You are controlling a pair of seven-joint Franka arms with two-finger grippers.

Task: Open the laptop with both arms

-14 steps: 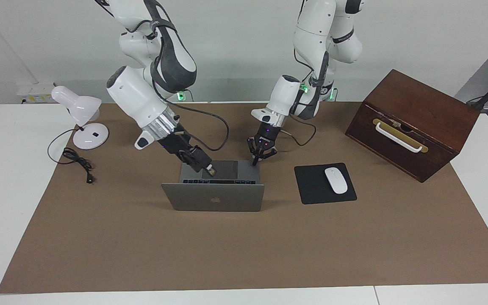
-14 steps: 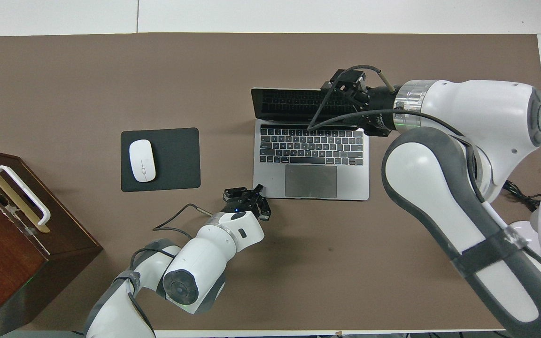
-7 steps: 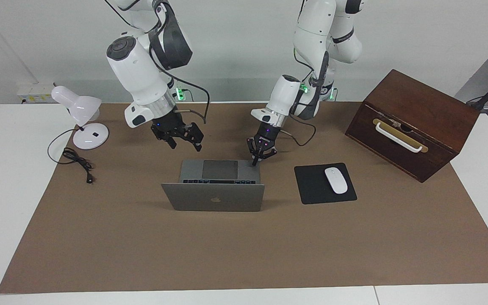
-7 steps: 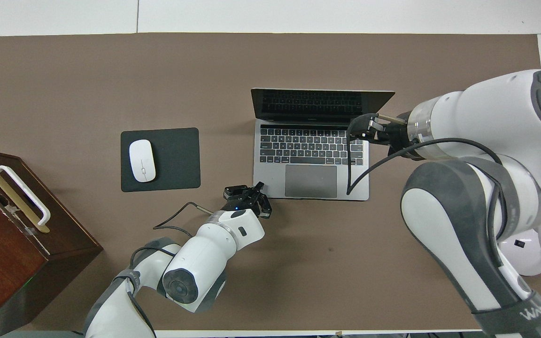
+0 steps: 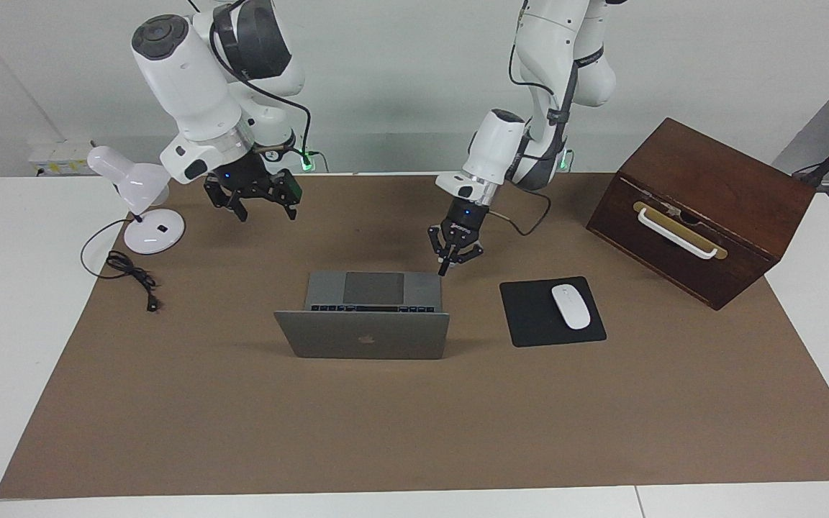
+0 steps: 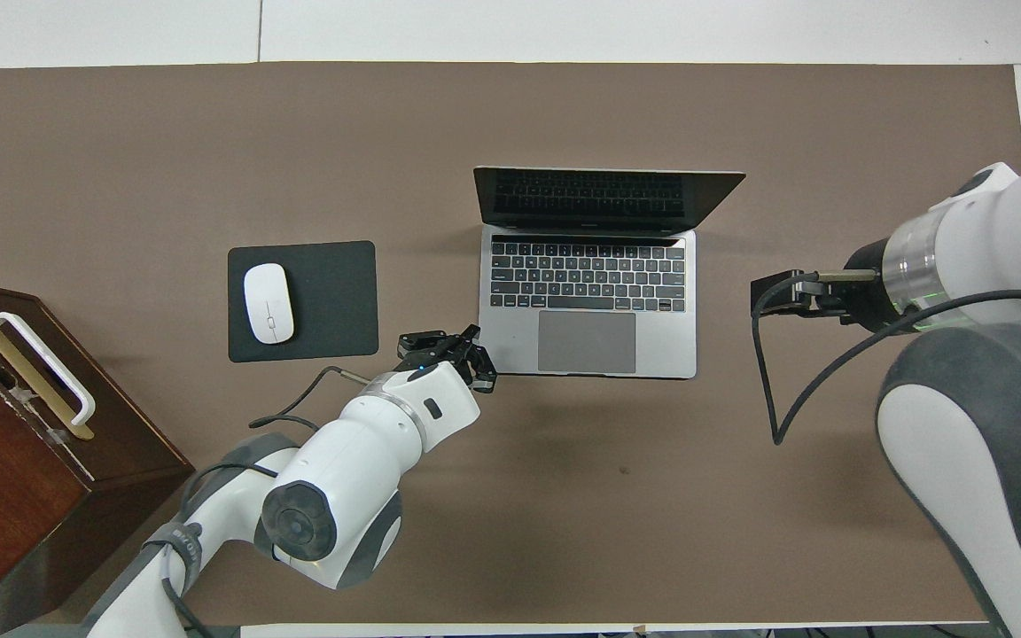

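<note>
Going from the right arm's end of the table, a white desk lamp (image 5: 137, 198) with its black cord stands at the edge of the brown mat (image 5: 414, 432). Above the mat beside it hangs the right gripper (image 5: 251, 203), jaws spread and empty; a second ago it was down at the screen of the laptop, and it has since lifted up and away toward its own end. The thin silver-grey laptop (image 5: 368, 316) sits mid-mat, lid standing upright with the dark keyboard and grey trackpad exposed, unchanged over the last second. The left gripper (image 5: 450, 265), fingertips pressed together on nothing, has risen just off the base's near corner, which it was pinning down moments ago. Nearer the left arm's end lie a black mouse pad (image 5: 529, 316) carrying a white mouse (image 5: 571, 306), then a dark wooden box (image 5: 702, 208) with a white handle. With both arms withdrawing and the lid staying up, the opening looks finished.
</note>
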